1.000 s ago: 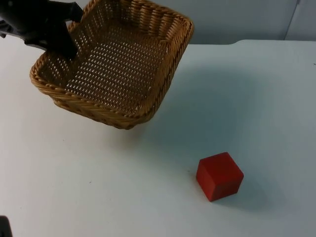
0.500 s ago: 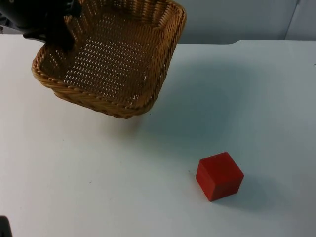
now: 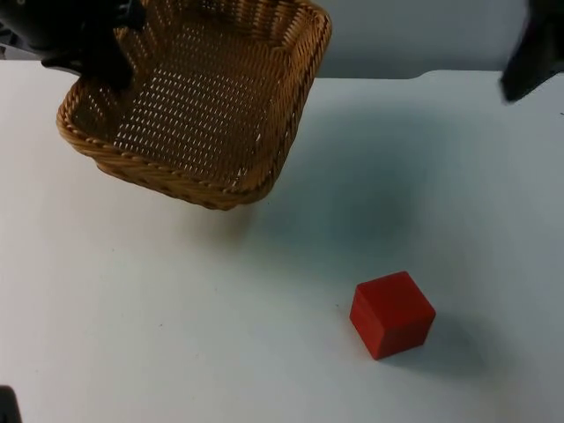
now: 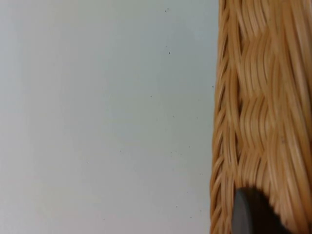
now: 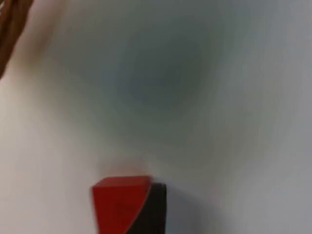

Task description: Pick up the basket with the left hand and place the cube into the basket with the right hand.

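Red cube [image 3: 392,314] rests on the white table [image 3: 176,335] toward its near right part, untouched. Wicker basket [image 3: 203,97] hangs tilted above the far left corner, left gripper [image 3: 92,57] clamped on its rim. Right gripper [image 3: 533,53] at far right edge; opening indeterminate.

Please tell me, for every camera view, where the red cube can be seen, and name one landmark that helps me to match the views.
Top view: the red cube lies on the white table, lower right of centre.
Left wrist view: not in it.
Right wrist view: the cube sits beside a black fingertip.
Shared landmark: the wicker basket.
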You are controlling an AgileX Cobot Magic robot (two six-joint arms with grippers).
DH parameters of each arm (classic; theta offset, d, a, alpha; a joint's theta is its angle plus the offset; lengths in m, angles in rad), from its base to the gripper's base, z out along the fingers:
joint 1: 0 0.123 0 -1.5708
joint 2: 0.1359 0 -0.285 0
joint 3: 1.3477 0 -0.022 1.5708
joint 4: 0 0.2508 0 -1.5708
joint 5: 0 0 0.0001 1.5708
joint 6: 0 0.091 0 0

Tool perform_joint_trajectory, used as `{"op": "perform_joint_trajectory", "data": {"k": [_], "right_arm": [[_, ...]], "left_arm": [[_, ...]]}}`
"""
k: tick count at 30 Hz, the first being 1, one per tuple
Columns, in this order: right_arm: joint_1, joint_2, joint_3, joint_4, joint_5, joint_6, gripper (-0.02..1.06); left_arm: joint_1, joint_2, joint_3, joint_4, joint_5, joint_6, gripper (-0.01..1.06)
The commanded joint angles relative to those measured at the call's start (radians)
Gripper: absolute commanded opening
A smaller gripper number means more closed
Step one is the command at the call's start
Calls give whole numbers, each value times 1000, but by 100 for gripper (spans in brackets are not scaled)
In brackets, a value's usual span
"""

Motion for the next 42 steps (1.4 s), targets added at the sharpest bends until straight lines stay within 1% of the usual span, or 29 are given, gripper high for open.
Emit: {"op": "perform_joint_trajectory", "data": {"k": [1, 2, 3, 4, 5, 6, 9, 12, 15, 16, 17, 20, 21, 22, 24, 25, 27, 29, 30, 32, 34, 36, 38, 42], "right_arm": [[60, 49, -8, 87, -18, -12, 83], [88, 83, -8, 127, -32, -12, 83], [117, 109, -8, 144, -39, -12, 83], [154, 133, -8, 148, -39, 9, 83], [172, 143, -8, 136, -32, 46, 83], [172, 143, -8, 136, -32, 46, 83], [238, 163, -4, 96, -1, 194, 83], [271, 171, 7, 76, -3, 233, 83], [303, 175, 43, 20, -6, 309, 83], [303, 175, 43, 20, -6, 309, 83], [307, 175, 66, -20, -8, 350, 83], [310, 175, 127, -72, -23, 413, 83], [310, 175, 127, -72, -23, 413, 83], [310, 175, 147, -74, -42, 417, 83], [310, 175, 197, -71, -111, 417, 83], [310, 175, 197, -71, -111, 417, 83], [317, 175, 245, -70, -191, 417, 83], [325, 175, 270, -72, -252, 395, 83], [325, 175, 270, -72, -252, 395, 83], [325, 175, 283, -72, -311, 354, 83], [325, 182, 283, -72, -337, 317, 83], [325, 186, 283, -68, -348, 303, 83], [329, 202, 283, -68, -352, 269, 83], [340, 239, 283, -62, -355, 237, 83]], "left_arm": [[-6, -14, -6, -35, -19, -3, 0], [-6, -14, -6, -35, -20, -3, 0], [-6, -14, -6, -35, -20, -3, 0], [-6, -14, -6, -35, -20, -3, 0], [-6, -14, -6, -35, -22, -3, 0], [-6, -14, -6, -35, -22, -3, 0], [-6, -14, -6, -35, -24, -3, 0], [-6, -14, -6, -35, -26, -3, 0], [-6, -14, -6, -35, -26, -3, 0], [-6, -14, -6, -35, -26, -3, 0], [-6, -14, -6, -35, -26, -3, 0], [-6, -14, -6, -35, -26, -3, 0], [-6, -14, -6, -35, -26, -3, 0], [-6, -14, -6, -35, -26, -3, 0], [-6, -14, -6, -35, -28, -3, 0], [-6, -14, -6, -35, -28, -3, 0], [-6, -14, -6, -35, -28, -3, 0], [-6, -14, -6, -35, -28, -3, 0], [-6, -14, -6, -35, -28, -3, 0], [-6, -14, -6, -35, -30, -3, 0], [-6, -14, -6, -35, -30, -3, 0], [-6, -14, -6, -35, -30, -3, 0], [-6, -14, -6, -35, -30, -3, 0], [-6, -14, -6, -35, -30, -3, 0]]}}
